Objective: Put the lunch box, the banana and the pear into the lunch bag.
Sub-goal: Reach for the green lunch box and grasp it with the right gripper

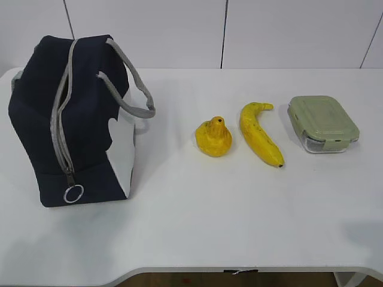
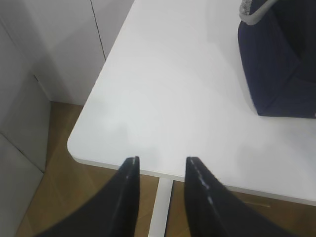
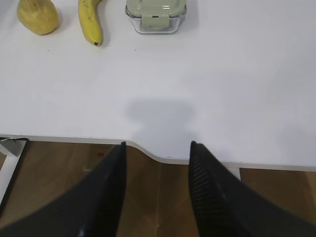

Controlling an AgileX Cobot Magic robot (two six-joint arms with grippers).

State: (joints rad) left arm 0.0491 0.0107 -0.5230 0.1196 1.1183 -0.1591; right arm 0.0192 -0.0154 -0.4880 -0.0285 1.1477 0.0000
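Observation:
The navy lunch bag (image 1: 66,119) stands at the table's left, its grey zipper open with a silver ring pull (image 1: 73,194) low at the front. The pear (image 1: 213,137), the banana (image 1: 258,133) and the green-lidded lunch box (image 1: 323,124) lie in a row to its right. The right wrist view shows the pear (image 3: 37,16), the banana (image 3: 90,22) and the lunch box (image 3: 155,15) far ahead. My left gripper (image 2: 162,160) is open and empty over the table's near left corner, with the bag (image 2: 279,64) ahead to the right. My right gripper (image 3: 158,144) is open and empty at the front edge.
The white table (image 1: 239,215) has a curved cut-out in its front edge (image 3: 148,150). Wooden floor lies below both grippers. White wall panels stand behind the table. Neither arm shows in the exterior view.

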